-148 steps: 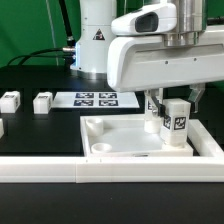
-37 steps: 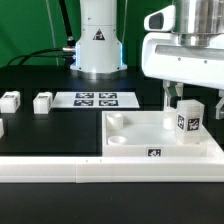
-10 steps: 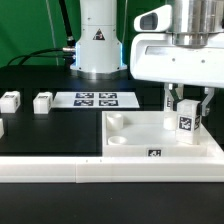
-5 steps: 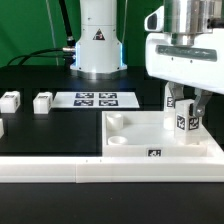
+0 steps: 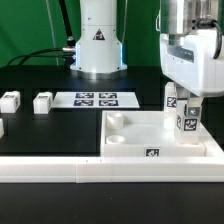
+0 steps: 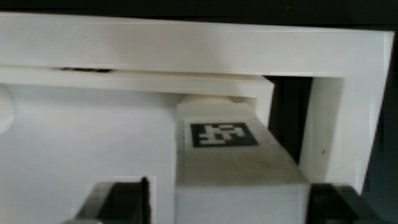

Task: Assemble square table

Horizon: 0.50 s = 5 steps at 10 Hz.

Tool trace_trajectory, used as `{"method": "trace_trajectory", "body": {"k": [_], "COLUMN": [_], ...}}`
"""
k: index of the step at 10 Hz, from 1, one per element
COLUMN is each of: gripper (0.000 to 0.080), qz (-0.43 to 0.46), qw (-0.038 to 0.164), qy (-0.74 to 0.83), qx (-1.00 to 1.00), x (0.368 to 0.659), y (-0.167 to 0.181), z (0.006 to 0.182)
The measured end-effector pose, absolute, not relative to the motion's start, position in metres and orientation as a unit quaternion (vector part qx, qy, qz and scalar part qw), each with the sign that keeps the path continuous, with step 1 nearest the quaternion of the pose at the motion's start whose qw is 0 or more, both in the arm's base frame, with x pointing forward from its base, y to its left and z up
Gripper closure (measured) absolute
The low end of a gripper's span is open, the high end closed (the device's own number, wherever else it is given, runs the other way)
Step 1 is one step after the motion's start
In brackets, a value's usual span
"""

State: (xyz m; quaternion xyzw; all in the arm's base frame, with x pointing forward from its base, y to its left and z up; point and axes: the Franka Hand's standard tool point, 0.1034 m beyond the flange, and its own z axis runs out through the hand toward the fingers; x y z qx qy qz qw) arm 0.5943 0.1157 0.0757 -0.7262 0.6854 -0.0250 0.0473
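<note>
Exterior view: square table slab near, at exterior view's right, against border wall. Leg upright in slab's near right corner. Around leg, gripper, jaws apart. Loose legs at far left.

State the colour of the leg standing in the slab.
White leg, black-and-white tag; clearest in the wrist view.

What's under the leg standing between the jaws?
The leg stands upright in a corner of the tabletop, on the exterior view's right. Its base covers the spot beneath, so any socket there is hidden. Two open sockets show opposite.
</note>
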Motion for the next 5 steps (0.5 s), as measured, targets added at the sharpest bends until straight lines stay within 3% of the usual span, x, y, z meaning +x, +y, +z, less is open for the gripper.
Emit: {"method": "trace_trajectory", "body": {"k": [1,2,3,5], "gripper": [0.0266,0.0266,0.0174,0.0157], "qz": [-0.026,-0.027,-0.029,-0.033], "qw": [0.047,0.047,0.045,0.043], "qy": [0.671,0.656,0.621,0.543], "qx": [-0.740,-0.753,-0.782,-0.838], "x": [0.5943,0.5942,0.5941,0.5936], "y": [0.1157,0.1164,0.1174,0.1201], "z": [0.0757,0.0756,0.0756,0.0753]}}
